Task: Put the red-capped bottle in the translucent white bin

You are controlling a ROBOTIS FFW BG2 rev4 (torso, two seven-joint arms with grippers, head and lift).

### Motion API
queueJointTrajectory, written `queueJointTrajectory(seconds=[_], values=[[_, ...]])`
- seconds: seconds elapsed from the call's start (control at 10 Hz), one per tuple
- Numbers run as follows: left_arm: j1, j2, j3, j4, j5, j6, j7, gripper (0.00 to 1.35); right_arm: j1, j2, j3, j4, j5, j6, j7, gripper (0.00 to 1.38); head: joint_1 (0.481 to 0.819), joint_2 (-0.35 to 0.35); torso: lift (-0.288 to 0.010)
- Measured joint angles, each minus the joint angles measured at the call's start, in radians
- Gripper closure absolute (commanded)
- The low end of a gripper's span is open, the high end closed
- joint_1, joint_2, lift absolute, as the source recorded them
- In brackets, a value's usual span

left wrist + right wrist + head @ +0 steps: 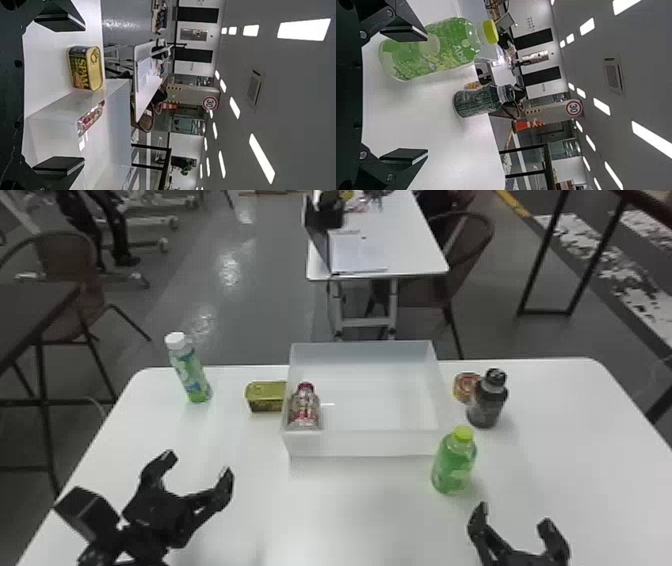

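The red-capped bottle (304,408) lies inside the translucent white bin (372,444), against its left wall. In the left wrist view the same bottle (89,119) is seen through the wall of the bin (51,132). My left gripper (199,470) is open over the table's left front, nearer than the bin and apart from it; its two fingers frame an unfilled gap in the left wrist view (59,95). At the right front my right gripper (512,515) is open too, holding nothing, close in front of the green bottle; the right wrist view shows this gripper (404,97) as well.
A yellow can (267,396) touches or nearly touches the bin's left side. A white-capped bottle (190,370) stands farther left. Right of the bin are a round tin (465,386), a dark bottle (486,400) and a green bottle with yellow cap (454,462).
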Motion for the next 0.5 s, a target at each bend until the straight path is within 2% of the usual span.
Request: queueJointTrajectory(seconds=[0.2, 0.5], values=[[0.076, 0.000, 0.007, 0.031, 0.020, -0.064, 0.014, 0.12, 0.020, 0.000, -0.008, -0.014, 0.008, -0.001, -0.002, 0.25, 0.695, 0.124, -0.077], [0.087, 0.000, -0.006, 0.089, 0.036, -0.115, 0.014, 0.12, 0.041, -0.003, -0.013, -0.025, 0.020, -0.006, -0.005, 0.25, 0.695, 0.121, -0.077]])
